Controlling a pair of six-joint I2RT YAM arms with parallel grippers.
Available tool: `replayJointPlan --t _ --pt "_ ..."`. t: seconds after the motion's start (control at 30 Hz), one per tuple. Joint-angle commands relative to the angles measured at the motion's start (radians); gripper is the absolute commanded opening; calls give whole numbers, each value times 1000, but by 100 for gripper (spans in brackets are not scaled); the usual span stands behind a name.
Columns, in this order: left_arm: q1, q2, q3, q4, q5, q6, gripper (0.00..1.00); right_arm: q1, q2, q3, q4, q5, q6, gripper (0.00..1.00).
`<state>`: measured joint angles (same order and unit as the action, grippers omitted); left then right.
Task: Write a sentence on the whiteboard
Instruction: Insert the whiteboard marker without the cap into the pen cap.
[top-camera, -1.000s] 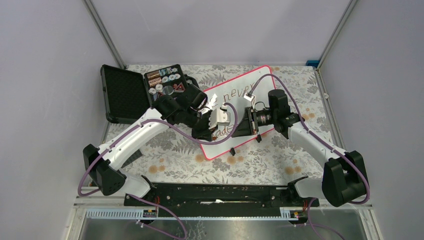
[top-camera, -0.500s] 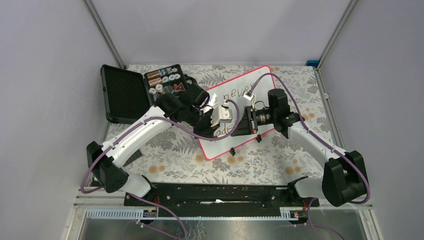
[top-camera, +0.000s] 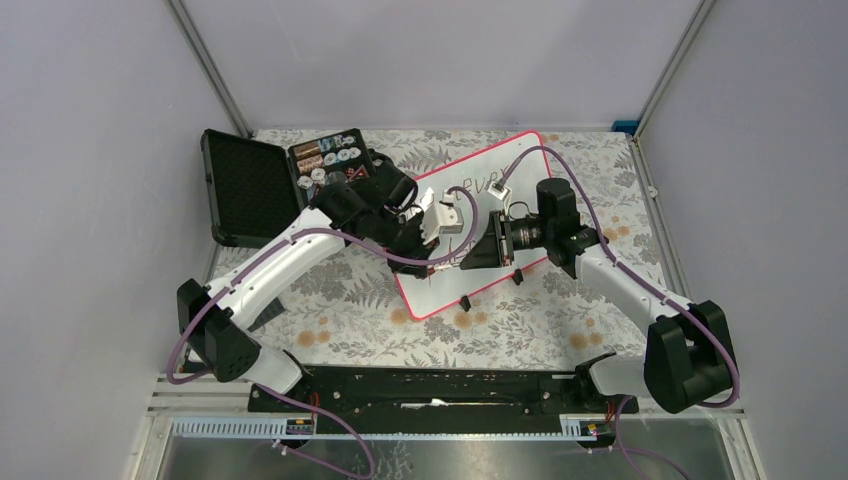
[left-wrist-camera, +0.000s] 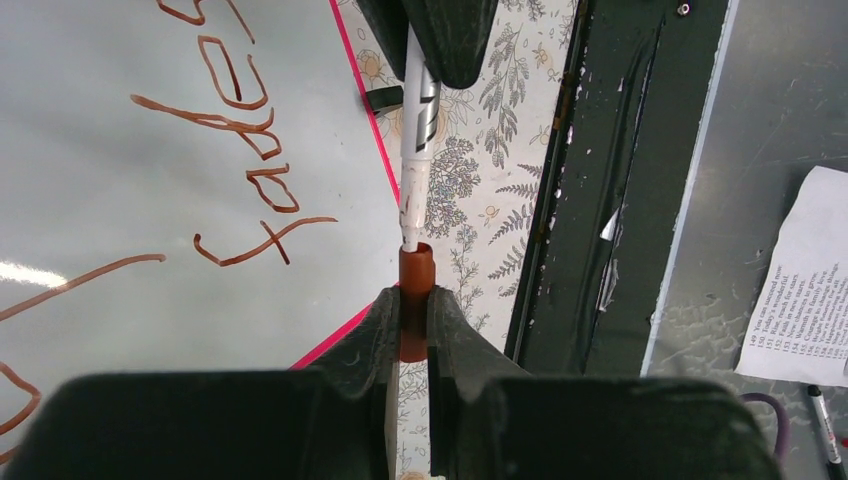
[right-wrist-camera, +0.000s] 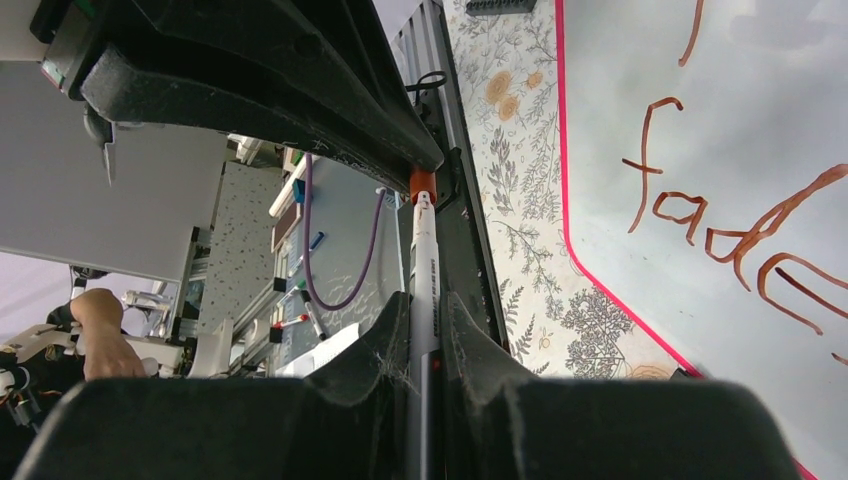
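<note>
Overhead, the whiteboard (top-camera: 445, 290) lies slanted on the desk (top-camera: 560, 310) beside an open black case (top-camera: 250, 190), and both claws meet above its near-left part. The left claw (left-wrist-camera: 413, 300) is clamped on a brown cap (left-wrist-camera: 415, 285). The right claw (right-wrist-camera: 425, 310) is clamped on a white marker (right-wrist-camera: 424, 250), whose tip sits at the cap's mouth. From above, only "never" of the sentence (top-camera: 480, 187) shows past the arms. The wrist views read "fades" beside the pink rim, and both catch a printed sheet (left-wrist-camera: 800, 280) off the desk.
</note>
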<state>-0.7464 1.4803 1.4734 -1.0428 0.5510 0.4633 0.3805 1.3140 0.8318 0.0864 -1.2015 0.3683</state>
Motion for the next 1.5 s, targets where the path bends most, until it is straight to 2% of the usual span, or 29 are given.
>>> replayJointPlan --t 0.0,0.3,0.47,0.8,1.0,1.17,1.27,1.47 --pt "16 -19 54 112 92 -36 0 21 -13 -9 129 5 61 0" --pt "45 -26 60 128 132 -53 0 20 -9 -12 133 -1 68 0" --pt "42 -18 95 102 138 0 0 29 7 -6 125 0 61 0" --pt "-48 41 147 77 23 42 0 72 40 7 123 16 65 0" --pt "-73 81 192 78 -19 29 0 74 57 -46 316 3 206 0" --pt "-73 100 259 77 -112 6 0 74 63 -70 378 7 264 0" --pt "-73 104 293 59 -116 13 0 74 77 -94 454 11 326 0" --pt "-72 133 356 -9 -119 38 16 74 106 -118 568 26 413 0"
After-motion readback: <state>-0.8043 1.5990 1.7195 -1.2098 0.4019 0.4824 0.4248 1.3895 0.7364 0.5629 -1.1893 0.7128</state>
